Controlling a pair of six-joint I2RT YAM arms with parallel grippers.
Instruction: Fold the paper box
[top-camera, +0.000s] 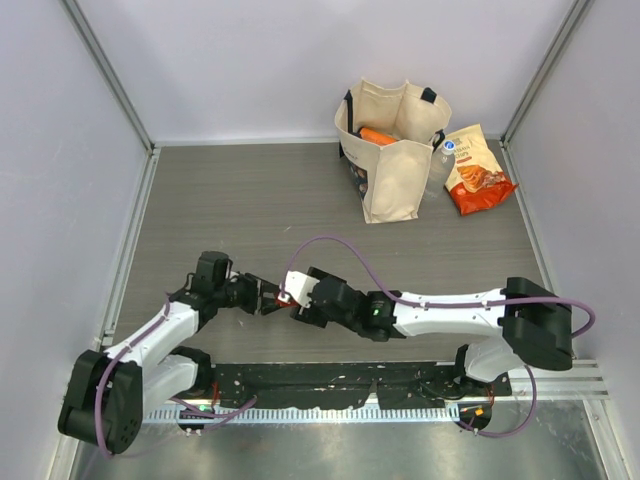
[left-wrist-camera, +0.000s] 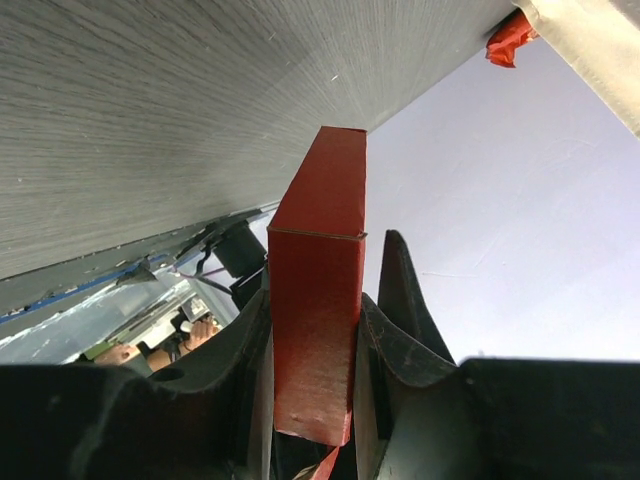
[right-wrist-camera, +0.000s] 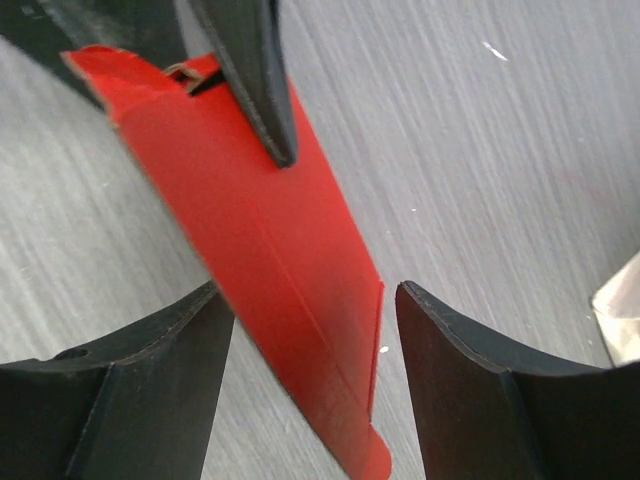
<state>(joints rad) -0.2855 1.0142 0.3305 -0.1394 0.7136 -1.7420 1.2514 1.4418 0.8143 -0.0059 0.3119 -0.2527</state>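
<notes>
The paper box (left-wrist-camera: 316, 290) is a bright red, narrow, partly folded card piece held just above the table near its front middle. My left gripper (left-wrist-camera: 312, 345) is shut on its lower end, with the box sticking up between the fingers. In the top view only a sliver of the box (top-camera: 284, 297) shows between my left gripper (top-camera: 268, 297) and my right gripper (top-camera: 299, 301). In the right wrist view the box (right-wrist-camera: 270, 260) runs diagonally between the spread fingers of my right gripper (right-wrist-camera: 315, 340). It lies close to the left finger (right-wrist-camera: 160, 380) and clear of the right finger (right-wrist-camera: 480, 390).
A beige cloth tote bag (top-camera: 392, 150) stands at the back right with an orange item inside. An orange-red snack bag (top-camera: 478, 170) and a water bottle (top-camera: 440, 165) lie beside it. Grey walls close in the table's left, back and right sides.
</notes>
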